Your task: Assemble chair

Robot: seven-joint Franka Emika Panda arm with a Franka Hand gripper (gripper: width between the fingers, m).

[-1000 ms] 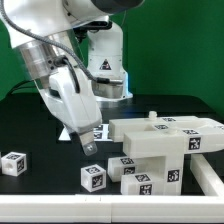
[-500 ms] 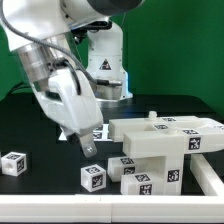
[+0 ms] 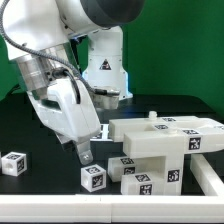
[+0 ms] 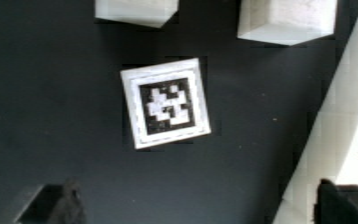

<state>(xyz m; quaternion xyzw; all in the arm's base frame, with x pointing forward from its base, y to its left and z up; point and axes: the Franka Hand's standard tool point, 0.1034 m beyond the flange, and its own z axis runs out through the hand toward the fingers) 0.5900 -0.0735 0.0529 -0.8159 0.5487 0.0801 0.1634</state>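
Fingers [image 4: 51, 206] wide apart, empty, above tbl [image 3: 40, 135].

White tagged chair parts [image 3: 160, 140], seemingly partly joined

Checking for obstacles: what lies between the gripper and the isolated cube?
Nothing: the exterior view shows only bare black table between the gripper and that cube.

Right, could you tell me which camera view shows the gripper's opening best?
The wrist view: the gripper is open, both dark fingertips wide apart, gripping nothing. The exterior view shows it only side-on, its gap hidden.
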